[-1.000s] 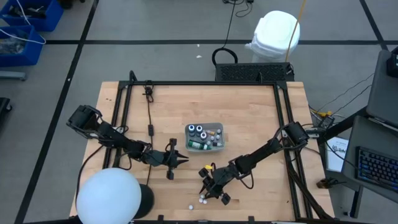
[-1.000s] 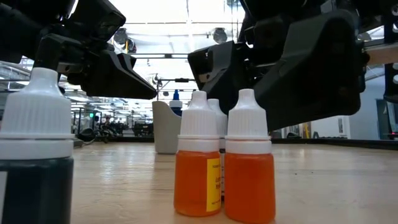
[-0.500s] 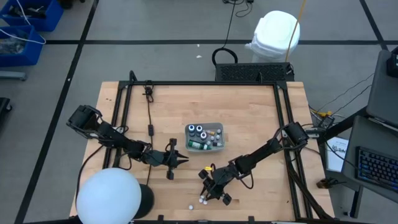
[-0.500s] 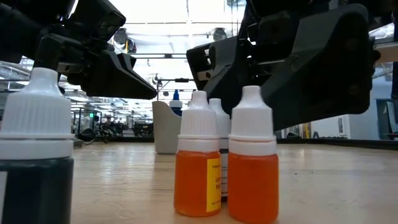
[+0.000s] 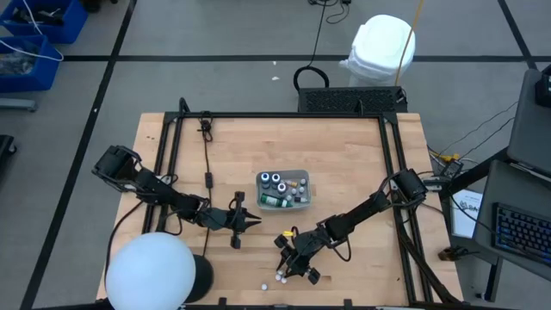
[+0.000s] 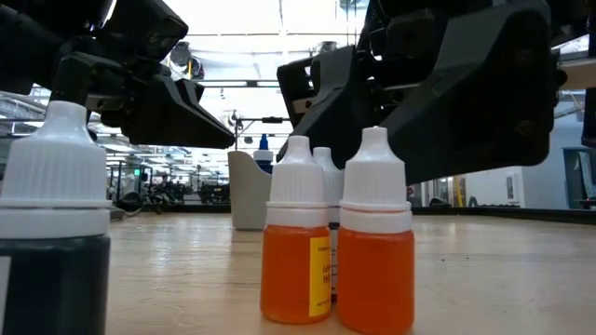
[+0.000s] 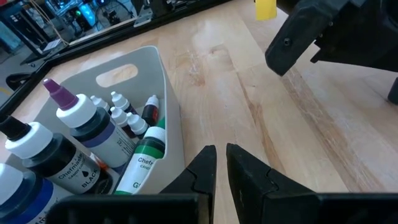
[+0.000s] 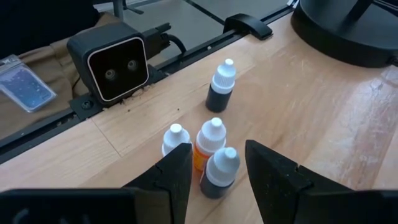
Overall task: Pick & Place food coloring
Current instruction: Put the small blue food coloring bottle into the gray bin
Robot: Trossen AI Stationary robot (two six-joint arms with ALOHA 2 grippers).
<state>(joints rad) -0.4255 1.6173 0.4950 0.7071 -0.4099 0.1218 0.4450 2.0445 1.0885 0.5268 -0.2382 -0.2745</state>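
The right jaws (image 5: 294, 269) stood partly open and empty, hovering low over a tight cluster of 3 small food coloring bottles (image 8: 210, 152) on the tabletop (image 5: 344, 155); the nearest, a dark bottle (image 8: 221, 172) with a white cap, sat squarely in the gap between the 2 fingers, with an orange one (image 8: 208, 142) just beyond it and a third touching alongside, while a fourth dark bottle (image 8: 221, 87) stood farther ahead, apart from the group. The step in hand looked like the approach to a pick. The next move would call for a short descent and a careful close on that nearest bottle alone, since its neighbours crowded it and could be knocked over. The left jaws (image 7: 221, 163), almost closed and holding nothing, waited just beside the grey tray (image 7: 163, 93), which already held several bottles
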